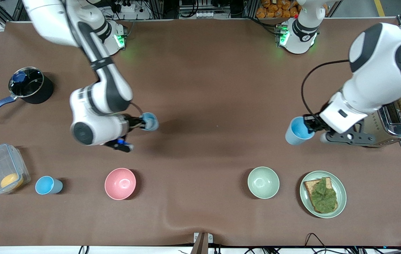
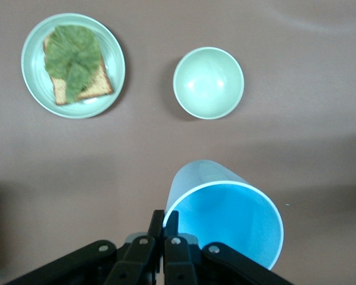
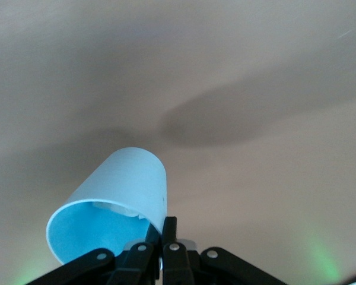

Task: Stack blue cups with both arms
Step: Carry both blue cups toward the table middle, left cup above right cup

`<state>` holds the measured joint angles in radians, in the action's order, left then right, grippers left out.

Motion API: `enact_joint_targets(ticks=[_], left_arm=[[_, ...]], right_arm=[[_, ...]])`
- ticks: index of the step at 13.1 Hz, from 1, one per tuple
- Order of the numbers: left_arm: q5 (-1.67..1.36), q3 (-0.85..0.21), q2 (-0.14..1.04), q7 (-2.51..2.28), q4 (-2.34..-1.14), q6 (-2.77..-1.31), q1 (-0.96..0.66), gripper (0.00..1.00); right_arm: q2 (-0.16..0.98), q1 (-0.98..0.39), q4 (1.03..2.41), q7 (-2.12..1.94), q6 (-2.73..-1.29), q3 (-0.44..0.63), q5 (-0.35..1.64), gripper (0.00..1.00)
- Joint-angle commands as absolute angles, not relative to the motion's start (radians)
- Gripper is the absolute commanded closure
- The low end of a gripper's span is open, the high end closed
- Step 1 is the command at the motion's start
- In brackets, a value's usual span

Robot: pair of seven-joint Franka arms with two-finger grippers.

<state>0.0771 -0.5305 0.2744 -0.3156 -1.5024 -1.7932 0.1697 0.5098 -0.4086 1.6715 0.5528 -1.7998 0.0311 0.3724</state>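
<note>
My right gripper (image 1: 140,122) is shut on the rim of a blue cup (image 1: 150,121) and holds it tilted above the table's middle, toward the right arm's end. In the right wrist view the gripper (image 3: 164,228) pinches the cup's wall (image 3: 121,187). My left gripper (image 1: 308,124) is shut on the rim of a second blue cup (image 1: 296,131), bright blue inside, held up beside the toaster. In the left wrist view the gripper (image 2: 166,222) pinches that cup (image 2: 225,222). A third blue cup (image 1: 48,185) stands on the table between the container and the pink bowl.
A pink bowl (image 1: 120,183), a pale green bowl (image 1: 263,182) and a green plate (image 1: 341,192) with toast and lettuce lie along the side nearest the front camera. A toaster (image 1: 398,123) stands at the left arm's end. A lidded pot (image 1: 30,84) and a plastic container (image 1: 3,168) stand at the right arm's end.
</note>
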Motion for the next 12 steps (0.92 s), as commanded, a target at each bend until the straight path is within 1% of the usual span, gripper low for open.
enact_joint_targets(ticks=[1, 4, 6, 7, 8, 9, 10, 12], left_arm=[[0.067, -0.535, 0.291, -0.426, -1.46, -1.755, 0.126, 1.0], [0.074, -0.534, 0.291, -0.558, -1.46, -1.755, 0.065, 1.0], [0.078, -0.534, 0.291, -0.607, -1.46, -1.755, 0.028, 1.0], [0.078, -0.532, 0.293, -0.638, -1.46, -1.755, 0.012, 1.0], [0.078, -0.532, 0.296, -0.67, -1.46, -1.755, -0.001, 1.0], [0.078, -0.532, 0.298, -0.696, -1.46, -1.755, -0.017, 1.0], [0.077, -0.532, 0.305, -0.728, -1.46, -1.756, -0.029, 1.0], [0.078, -0.526, 0.32, -0.796, -1.457, -1.772, -0.078, 1.0]], right_arm=[[0.543, -0.494, 1.661, 0.653, -1.865, 0.046, 0.417, 1.0], [0.571, -0.554, 1.661, 0.701, -1.942, 0.046, 0.429, 1.0], [0.589, -0.555, 1.661, 0.701, -1.963, 0.046, 0.43, 1.0], [0.592, -0.554, 1.661, 0.701, -1.963, 0.046, 0.431, 0.98], [0.592, -0.545, 1.657, 0.7, -1.959, 0.046, 0.431, 0.56], [0.592, -0.535, 1.645, 0.693, -1.951, 0.046, 0.431, 0.24], [0.591, -0.532, 1.641, 0.695, -1.948, 0.046, 0.431, 0.0], [0.584, -0.532, 1.638, 0.693, -1.948, 0.048, 0.43, 0.0]])
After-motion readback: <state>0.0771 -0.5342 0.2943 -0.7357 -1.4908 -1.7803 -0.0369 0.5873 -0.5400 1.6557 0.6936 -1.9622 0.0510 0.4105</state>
